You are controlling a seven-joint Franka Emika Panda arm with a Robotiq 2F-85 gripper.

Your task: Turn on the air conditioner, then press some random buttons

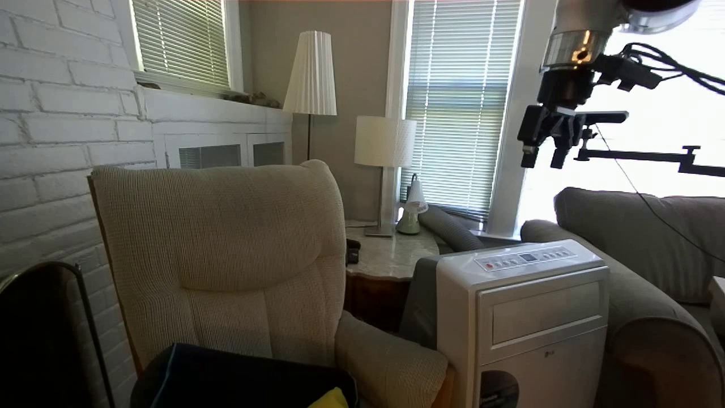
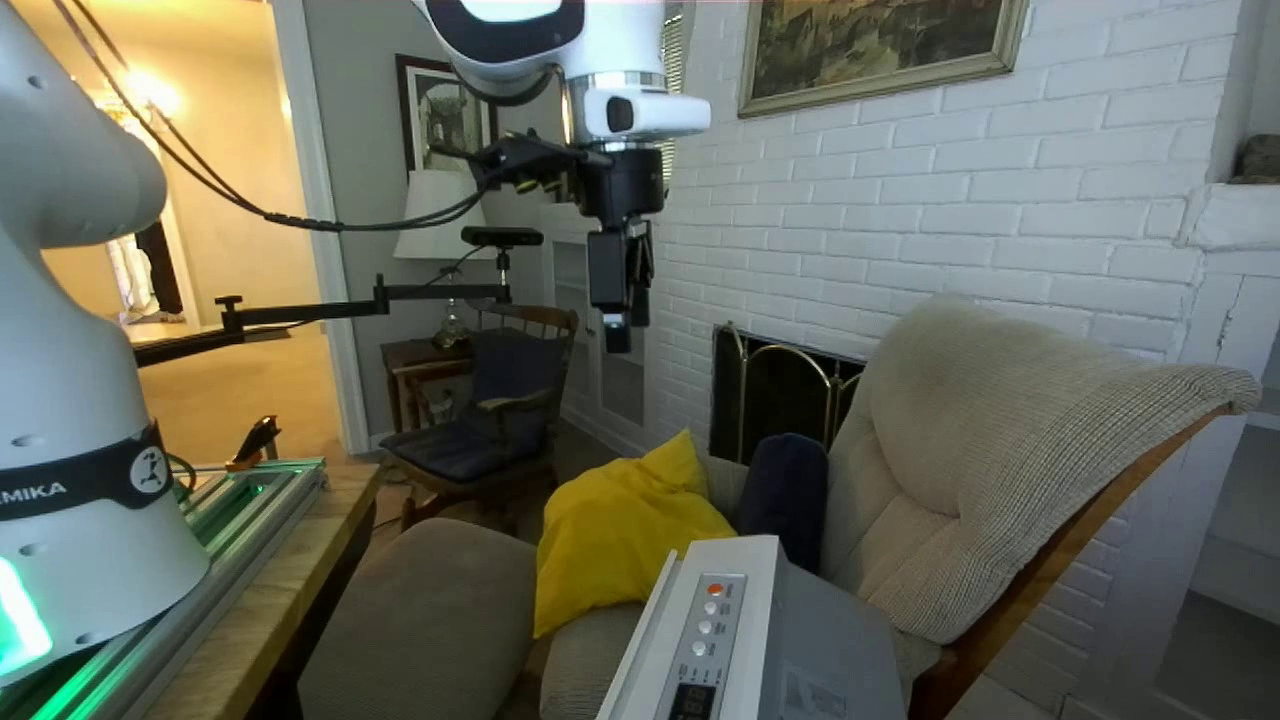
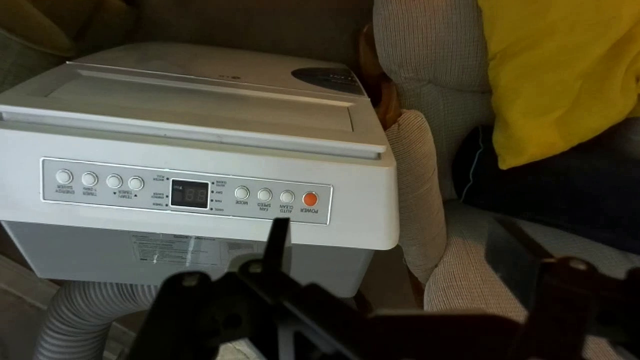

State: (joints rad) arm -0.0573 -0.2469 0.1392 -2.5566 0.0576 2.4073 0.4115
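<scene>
- Currently, the gripper (image 1: 542,158) hangs pointing down, raised higher than the air conditioner (image 1: 544,351) and well apart from it; jaws spread wide, released.
- Air conditioner: white, upright, standing between beige armchair (image 1: 226,226) and grey sofa (image 1: 617,243) in an exterior view.
- Control panel (image 3: 227,194) on its top; lettering upside down in the wrist view.
- Orange-red power button (image 3: 310,199) at one end of the row; round pale buttons (image 3: 264,194) on either side of a dark display (image 3: 189,193) with faint digits.
- Ridged hose (image 3: 82,315) at the conditioner's grey rear, wrist view.
- Yellow pillow (image 2: 620,520) on the armchair, just beside a dark blue cushion (image 2: 785,495), in an exterior view.
</scene>
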